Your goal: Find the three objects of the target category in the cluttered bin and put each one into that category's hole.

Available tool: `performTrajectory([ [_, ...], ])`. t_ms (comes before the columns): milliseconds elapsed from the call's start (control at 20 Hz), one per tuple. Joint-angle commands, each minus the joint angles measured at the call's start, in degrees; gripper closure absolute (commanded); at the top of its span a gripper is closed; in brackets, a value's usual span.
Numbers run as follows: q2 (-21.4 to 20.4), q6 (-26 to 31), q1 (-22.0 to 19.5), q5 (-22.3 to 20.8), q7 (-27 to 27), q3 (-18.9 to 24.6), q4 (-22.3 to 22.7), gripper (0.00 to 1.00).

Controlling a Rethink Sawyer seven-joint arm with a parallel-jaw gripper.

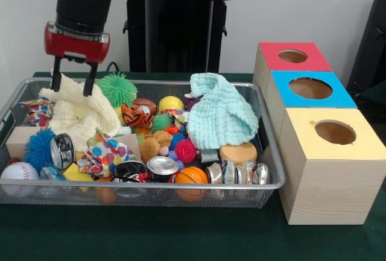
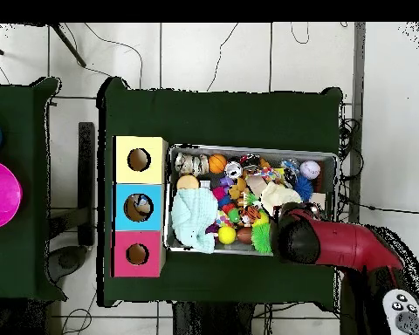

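At upper left, the gripper (image 1: 73,81) hangs with jaws spread over the cream cloth (image 1: 77,115); lift it aside to expose bottles beneath.

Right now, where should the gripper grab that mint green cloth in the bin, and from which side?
Take the mint green cloth at its raised peak near the bin's far rim, coming straight down. It is heaped with folds on top, offering a ridge to pinch, and toys crowd its sides.
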Motion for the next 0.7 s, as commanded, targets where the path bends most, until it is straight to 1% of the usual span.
performTrajectory([
  [50, -0.3, 1.5, -0.8, -1.8, -3.4, 8.1, 1.1, 0.00],
  [150, 3.4, -0.6, -0.7, -3.0, -2.7, 8.4, -2.8, 0.00],
  [200, 4.8, -1.4, 0.2, -3.5, -2.1, 8.0, -4.8, 0.00],
  [350, 7.7, -2.3, 0.6, -3.5, -1.5, 8.3, -8.1, 0.00],
  [450, 8.0, -2.0, 0.4, -2.9, -1.4, 8.8, -8.5, 0.00],
  [650, 7.2, 0.2, -0.7, -1.1, -1.6, 10.2, -7.2, 0.00],
  [700, 7.2, 0.1, -0.4, -1.1, -1.1, 9.9, -7.4, 0.00],
])
